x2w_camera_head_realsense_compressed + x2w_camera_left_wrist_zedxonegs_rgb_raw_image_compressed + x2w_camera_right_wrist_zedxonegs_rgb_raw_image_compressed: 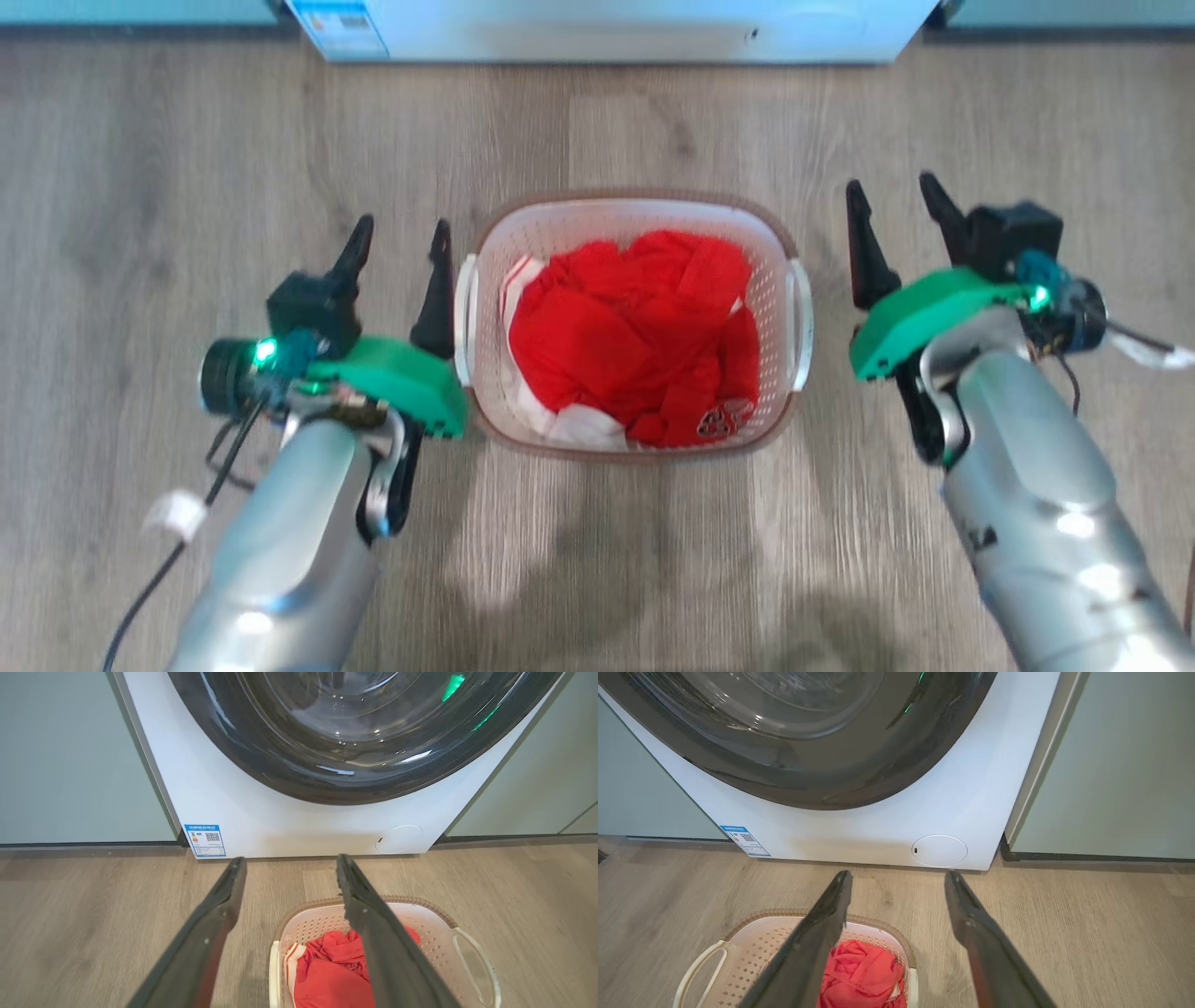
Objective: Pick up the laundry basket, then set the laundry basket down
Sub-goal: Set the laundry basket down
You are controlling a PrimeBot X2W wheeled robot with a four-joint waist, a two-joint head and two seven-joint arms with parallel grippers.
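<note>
Well above the floor, the left tool [402,224] hangs wide open and empty, its inner finger just beside the left handle [464,313] of the laundry basket [607,217]. The right tool [892,184], just as wide and empty, stands a little off the right handle [800,322]. The basket sits on the wooden floor [187,187] between them, heaped with red clothes [644,327], and beyond it stands the white washing machine [616,28].

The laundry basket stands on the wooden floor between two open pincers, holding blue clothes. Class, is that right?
No: the head view shows red clothes, not blue, in the laundry basket. It does stand between the open left pincer and right pincer.
</note>
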